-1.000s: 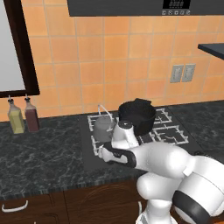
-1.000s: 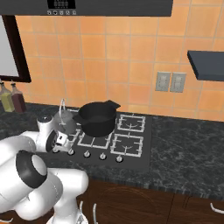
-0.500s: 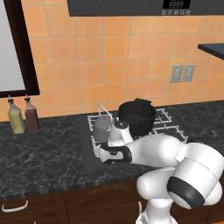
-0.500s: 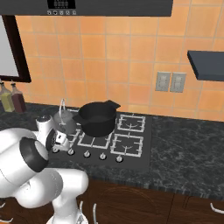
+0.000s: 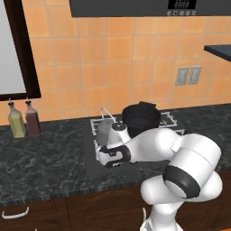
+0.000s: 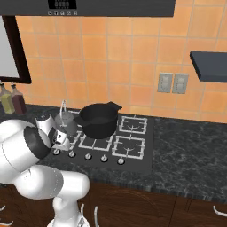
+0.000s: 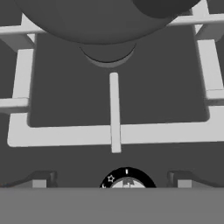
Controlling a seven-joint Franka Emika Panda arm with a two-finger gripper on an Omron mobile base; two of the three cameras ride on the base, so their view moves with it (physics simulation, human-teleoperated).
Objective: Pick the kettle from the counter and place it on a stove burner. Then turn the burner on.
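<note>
The dull-grey kettle (image 5: 104,129) (image 6: 65,120) stands upright on the rear-left stove burner (image 5: 98,122), its wire handle arched above it. My gripper (image 7: 112,180) (image 5: 107,159) (image 6: 59,141) hangs low over the cooktop's front-left edge, apart from the kettle. It is open, and a round control knob (image 7: 127,182) lies between its fingertips (image 7: 43,180) without touching them. Beyond the knob lies the front-left grate (image 7: 114,131). A dark rounded body (image 7: 100,22) overhangs that grate's far side. The black veined counter (image 5: 45,158) runs to the left.
A large black pot (image 5: 141,118) (image 6: 98,119) sits beside the kettle, right of it. A row of knobs (image 6: 104,158) lines the cooktop's front. Two bottles (image 5: 25,122) stand at the back left against the tiled wall. A wall outlet (image 6: 173,83) is at the right.
The arm's elbow has swung up and toward the camera. The hand has stayed nearly in place over the front-left knobs, and the jaws have stayed open.
</note>
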